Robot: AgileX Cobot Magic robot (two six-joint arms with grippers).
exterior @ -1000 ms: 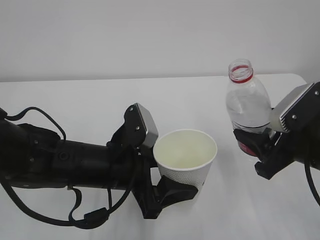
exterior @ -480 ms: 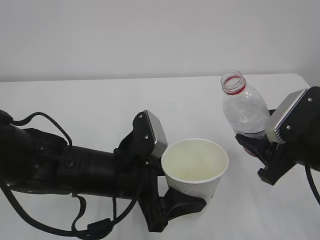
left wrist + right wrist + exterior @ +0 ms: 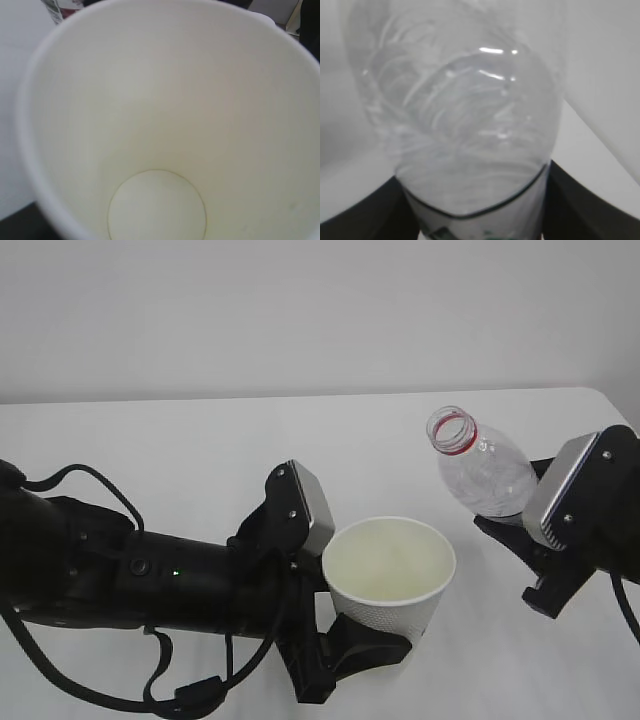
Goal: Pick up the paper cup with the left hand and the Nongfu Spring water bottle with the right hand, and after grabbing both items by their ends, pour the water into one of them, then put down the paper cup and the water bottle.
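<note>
White tabletop (image 3: pixel 180 440) against a pale wall carries the scene. Just above it near the front, the paper cup (image 3: pixel 388 570) stands upright and empty, clasped low by the left gripper (image 3: pixel 345 645). Just to its right, the Nongfu Spring water bottle (image 3: pixel 480 470) tilts mouth-first toward the cup, clamped in the right gripper (image 3: pixel 515 530).

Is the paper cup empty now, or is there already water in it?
Empty. In the left wrist view the paper cup shows a dry cream wall and bare round bottom, no liquid.
</note>
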